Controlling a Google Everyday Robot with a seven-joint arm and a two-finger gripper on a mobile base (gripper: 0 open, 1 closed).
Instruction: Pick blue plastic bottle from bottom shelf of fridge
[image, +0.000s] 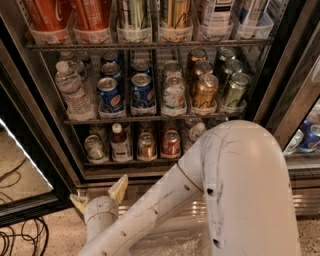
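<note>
The blue plastic bottle (120, 144), with a white cap, dark body and pale label, stands upright second from the left on the bottom shelf (131, 162) of the fridge (50, 135). The fridge door is open. My gripper (99, 195) is below and a little left of the bottle, in front of the fridge's base. Its two cream fingertips (120, 186) point up, spread apart, with nothing between them. My white arm (235, 185) fills the lower right and hides the right end of the bottom shelf.
A silver can (94, 148) stands left of the bottle, a gold can (146, 146) and a red can (171, 143) to its right. Pepsi cans (142, 92) and a clear water bottle (72, 92) sit on the rack above. Cables (22, 240) lie on the floor at left.
</note>
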